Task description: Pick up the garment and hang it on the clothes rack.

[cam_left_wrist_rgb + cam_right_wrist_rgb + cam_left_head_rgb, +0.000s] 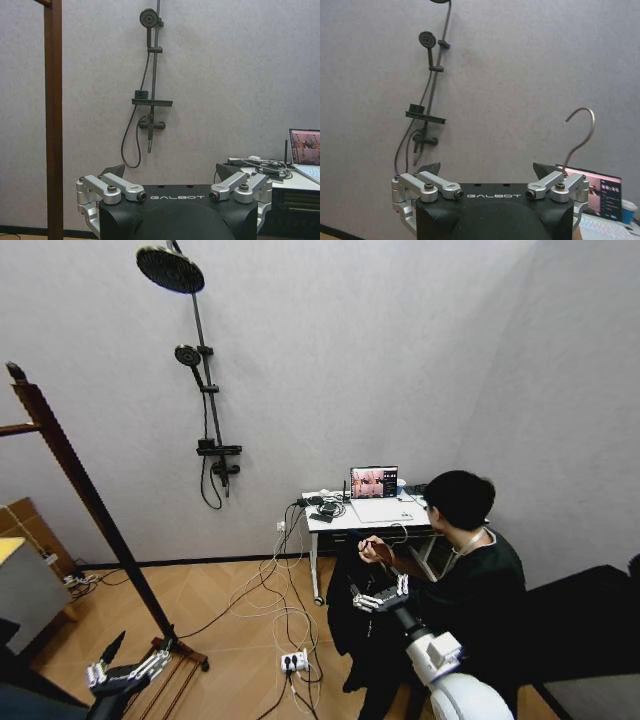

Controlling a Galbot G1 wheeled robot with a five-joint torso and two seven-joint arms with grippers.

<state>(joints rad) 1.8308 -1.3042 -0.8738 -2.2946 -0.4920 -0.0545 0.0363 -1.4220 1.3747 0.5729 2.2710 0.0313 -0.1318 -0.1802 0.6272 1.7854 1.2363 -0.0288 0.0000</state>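
A person's hand (pixel 371 551) holds the black garment (pixel 352 625) by its hanger at right. The right gripper (pixel 380 597), fingers spread, is near it. The left gripper (pixel 125 672), also spread, waits low by the rack (pixel 85 490) at left.

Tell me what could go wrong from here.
The person's hand holds the garment beside the open right end effector, so closing could pinch fingers. Cables and a power strip lie on the floor toward the clothes rack and might snag the base. The left end effector hangs low near the rack.
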